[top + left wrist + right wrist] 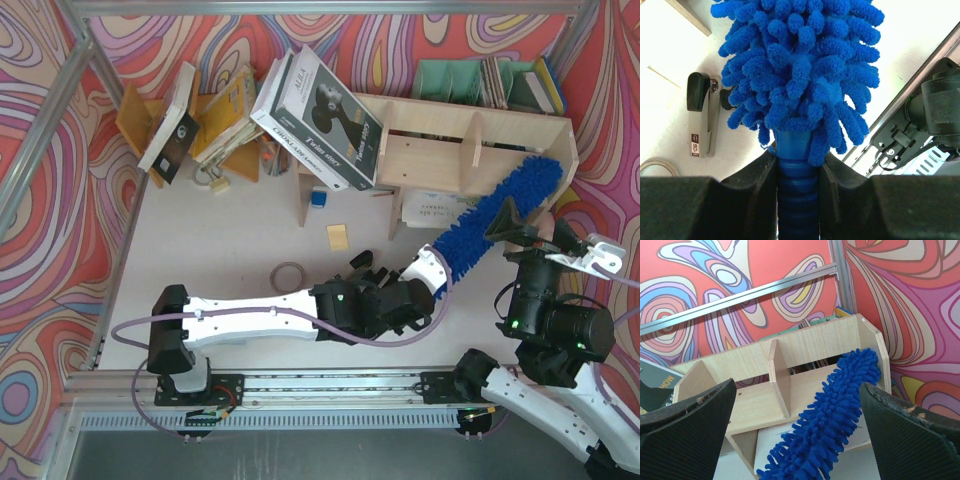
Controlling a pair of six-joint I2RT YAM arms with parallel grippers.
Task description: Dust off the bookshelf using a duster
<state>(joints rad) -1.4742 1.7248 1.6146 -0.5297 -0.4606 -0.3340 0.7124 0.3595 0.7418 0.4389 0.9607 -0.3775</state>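
Left hand (797, 172) clamped on duster (468, 238) handle. Fluffy head lies in rightmost compartment of bookshelf (440, 152), far right corner of tabletop. Right hand (799, 420) wide, empty. Best: sweep lightly along board, wrist steady.

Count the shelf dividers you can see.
2: a divider just left of the duster, another further left. The leaning book may hide more.
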